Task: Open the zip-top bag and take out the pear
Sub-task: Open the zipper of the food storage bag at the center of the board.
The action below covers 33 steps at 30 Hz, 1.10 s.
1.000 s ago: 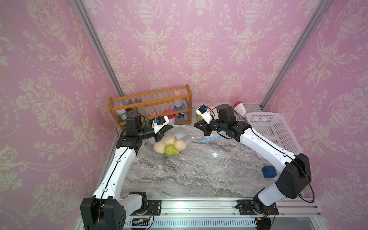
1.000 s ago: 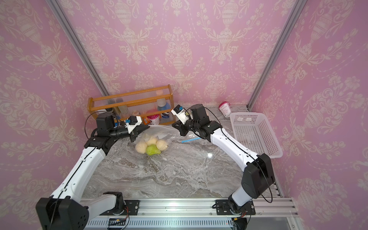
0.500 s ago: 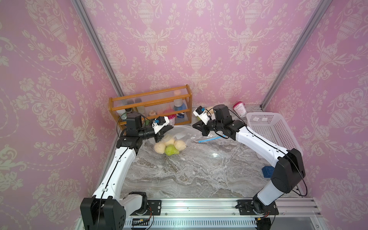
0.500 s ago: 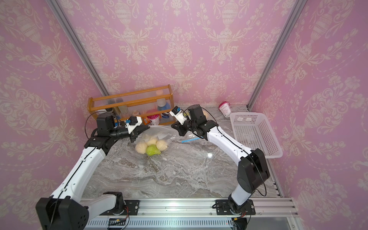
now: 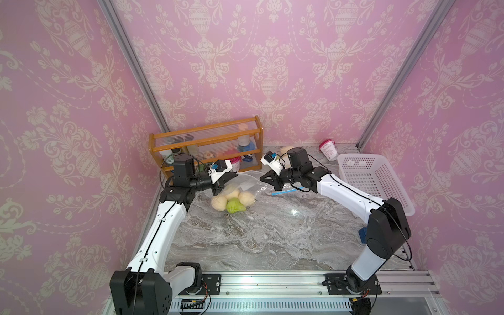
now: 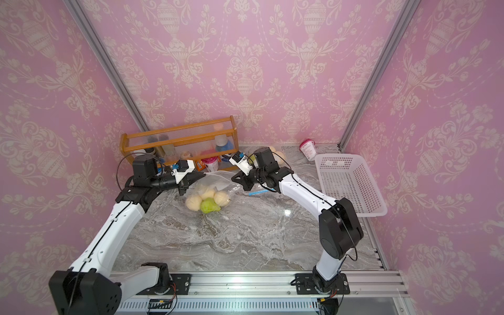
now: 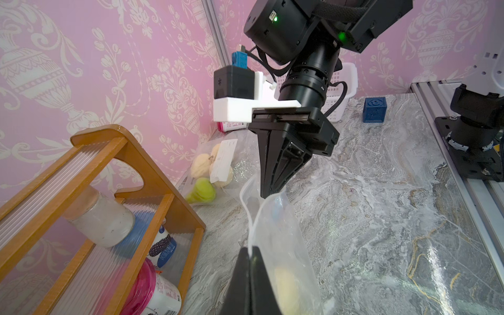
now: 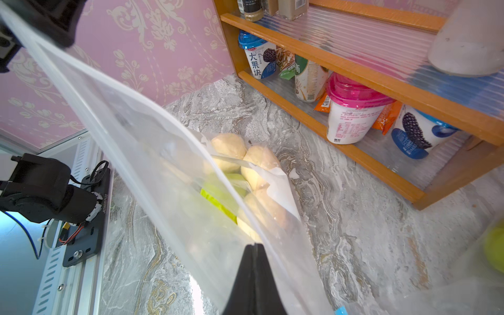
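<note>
left tool point(image 5: 235, 174) pinched shut on one lip of the clear zip-top bag point(image 5: 246, 186), bag mouth spanning between both tools above the tabletop point(image 5: 272, 234), green pear point(image 5: 235, 205) inside among pale fruits point(image 5: 220, 203) just below the left tool, right tool point(image 5: 261, 178) pinched on the opposite lip, white basket point(image 5: 381, 191) beyond its arm

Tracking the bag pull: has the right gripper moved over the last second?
Yes. In a top view the right gripper has shifted slightly toward the wooden rack, away from the white basket.
</note>
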Available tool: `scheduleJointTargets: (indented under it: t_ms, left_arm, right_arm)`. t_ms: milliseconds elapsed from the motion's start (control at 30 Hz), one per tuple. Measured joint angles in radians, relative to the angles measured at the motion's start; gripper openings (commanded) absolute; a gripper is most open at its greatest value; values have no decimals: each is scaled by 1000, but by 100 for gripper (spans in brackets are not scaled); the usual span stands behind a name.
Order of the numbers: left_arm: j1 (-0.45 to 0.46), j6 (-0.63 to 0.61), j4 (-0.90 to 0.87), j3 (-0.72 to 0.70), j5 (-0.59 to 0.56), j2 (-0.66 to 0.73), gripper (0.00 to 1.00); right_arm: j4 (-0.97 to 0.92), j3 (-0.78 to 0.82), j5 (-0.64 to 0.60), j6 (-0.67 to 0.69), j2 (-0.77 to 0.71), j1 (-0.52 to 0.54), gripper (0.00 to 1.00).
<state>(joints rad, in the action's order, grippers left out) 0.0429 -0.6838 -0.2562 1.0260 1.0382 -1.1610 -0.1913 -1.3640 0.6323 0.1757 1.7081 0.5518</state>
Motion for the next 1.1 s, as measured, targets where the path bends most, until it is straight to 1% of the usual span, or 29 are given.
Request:
scheduleJointTargets:
  t_ms: [33,133,233,267,400,467,567,600,700,833,967,1100]
  left_arm:
    - [1,0,-1,0,5,0,0]
    - [15,-20,-31,2,13,-2,0]
    - [55,-57,-97,15,19,-8,0]
    - [75,-67,-119,17,18,-8,0]
    - [164,-78,-161,13,-1,-5,20]
    - [201,-63,-154,-7,-7,12,34]
    - [240,-35,-149,-43,-21,44,53]
    - [252,-25,-150,-50,-24,50,57]
    - [278,6,-148,-59,-49,55,63]
    - [282,77,-114,-60,-111,55,69]
    - [282,157,-74,-58,-146,55,72]
    - [282,224,-38,-56,-166,55,73]
  right_arm:
    - [1,0,11,7,4,4,27]
    - [3,0,40,36,17,19,31]
    - [16,0,55,34,32,27,35]
    - [30,0,55,20,37,27,42]
    - [97,15,33,-68,40,27,44]
    - [118,21,23,-136,40,27,44]
    - [145,37,23,-243,40,27,44]
    - [158,48,23,-278,40,27,44]
    - [203,105,22,-377,34,27,43]
    - [182,159,1,-491,19,19,38]
    - [135,172,-4,-609,-14,-16,36]
    - [153,258,-10,-733,-91,-42,37]
